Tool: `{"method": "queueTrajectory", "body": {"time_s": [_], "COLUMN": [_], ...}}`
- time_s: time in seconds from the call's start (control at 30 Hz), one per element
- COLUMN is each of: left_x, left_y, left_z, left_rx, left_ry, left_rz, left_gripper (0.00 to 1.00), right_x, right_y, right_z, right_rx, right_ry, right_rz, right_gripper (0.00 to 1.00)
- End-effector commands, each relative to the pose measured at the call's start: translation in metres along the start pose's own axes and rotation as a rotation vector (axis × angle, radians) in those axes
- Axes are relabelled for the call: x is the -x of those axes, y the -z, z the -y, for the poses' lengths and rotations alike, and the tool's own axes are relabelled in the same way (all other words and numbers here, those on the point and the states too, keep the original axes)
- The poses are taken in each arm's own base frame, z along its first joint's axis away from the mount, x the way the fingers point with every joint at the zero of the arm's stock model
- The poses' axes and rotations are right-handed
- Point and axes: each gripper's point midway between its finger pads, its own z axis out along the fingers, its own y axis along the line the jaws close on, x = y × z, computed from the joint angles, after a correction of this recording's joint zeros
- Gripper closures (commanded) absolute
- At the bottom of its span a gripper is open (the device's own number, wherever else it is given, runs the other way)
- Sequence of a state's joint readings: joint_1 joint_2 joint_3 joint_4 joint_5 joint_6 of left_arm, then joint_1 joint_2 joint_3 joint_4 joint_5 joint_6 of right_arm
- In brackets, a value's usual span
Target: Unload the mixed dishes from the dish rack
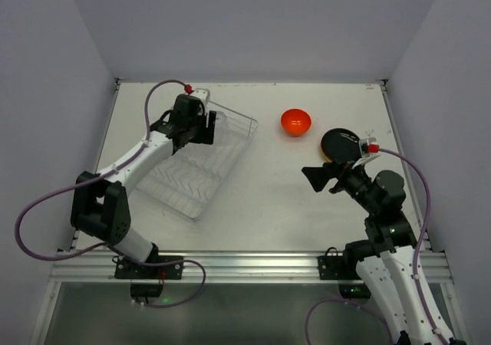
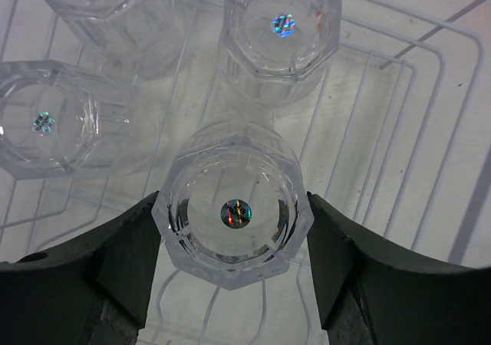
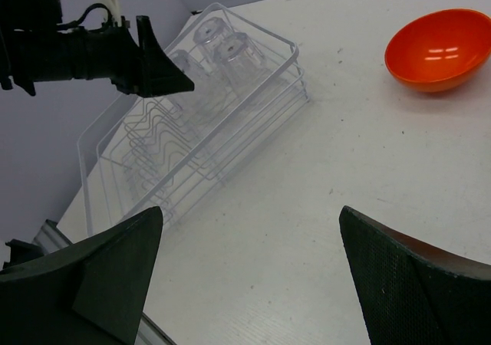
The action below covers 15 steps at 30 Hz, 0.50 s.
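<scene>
Clear glass (image 2: 230, 161), base-up at the dish rack's (image 1: 192, 180) far end, stands upright between the left tool's (image 2: 234, 230) pads, pinched at both sides, while the right tool (image 3: 249, 215) hangs spread wide, well apart.

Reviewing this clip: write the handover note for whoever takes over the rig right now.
Left gripper: closed on one glass, which is inside the rack.
Right gripper: open, empty, above the table.
Done: bowl and black plate are out on the table.
Left: the gripped glass plus three more glasses in the rack; no plates visible in it.
</scene>
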<state>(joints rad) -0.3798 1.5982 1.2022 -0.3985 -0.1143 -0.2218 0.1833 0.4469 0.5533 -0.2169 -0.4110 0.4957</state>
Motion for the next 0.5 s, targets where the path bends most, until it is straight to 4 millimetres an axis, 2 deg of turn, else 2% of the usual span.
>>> {"method": "queueTrajectory", "body": {"time_s": [0.0,0.17,0.2,0.27,0.3,0.33,0.37,0.4,0.43,0.47], "left_x": [0.067,0.084,0.088,0.086,0.087,0.081,0.079,0.076,0.070,0.067], "left_y": [0.057,0.101,0.117,0.132,0.156,0.159,0.169,0.194,0.196,0.206], "left_z": [0.011,0.022,0.030,0.043,0.058,0.067,0.075,0.089,0.096,0.104], "left_rx": [-0.081,-0.162,-0.223,-0.309,-0.419,-0.479,-0.540,-0.656,-0.719,-0.794], "left_ry": [-0.003,0.025,0.033,0.065,0.060,0.105,0.124,0.121,0.134,0.211], "left_rz": [0.213,0.303,0.331,0.352,0.393,0.408,0.427,0.458,0.481,0.474], "left_gripper": [1.00,1.00,1.00,1.00,1.00,1.00,1.00,1.00,1.00,1.00], "right_x": [0.003,0.003,0.002,-0.001,-0.005,-0.012,-0.006,-0.013,-0.016,-0.010], "right_y": [-0.004,-0.005,-0.005,-0.003,-0.002,0.002,0.002,0.003,0.002,0.006], "right_z": [-0.002,-0.007,-0.009,-0.027,-0.034,-0.047,-0.057,-0.061,-0.064,-0.076], "right_rx": [0.020,0.048,0.064,0.173,0.219,0.302,0.363,0.398,0.427,0.506], "right_ry": [0.021,0.023,0.023,0.037,0.020,0.008,0.020,-0.038,-0.063,-0.044], "right_rz": [0.007,0.001,-0.001,-0.023,-0.042,-0.077,-0.050,-0.071,-0.084,-0.059], "right_gripper": [0.01,0.01,0.01,0.01,0.01,0.01,0.01,0.01,0.01,0.01]}}
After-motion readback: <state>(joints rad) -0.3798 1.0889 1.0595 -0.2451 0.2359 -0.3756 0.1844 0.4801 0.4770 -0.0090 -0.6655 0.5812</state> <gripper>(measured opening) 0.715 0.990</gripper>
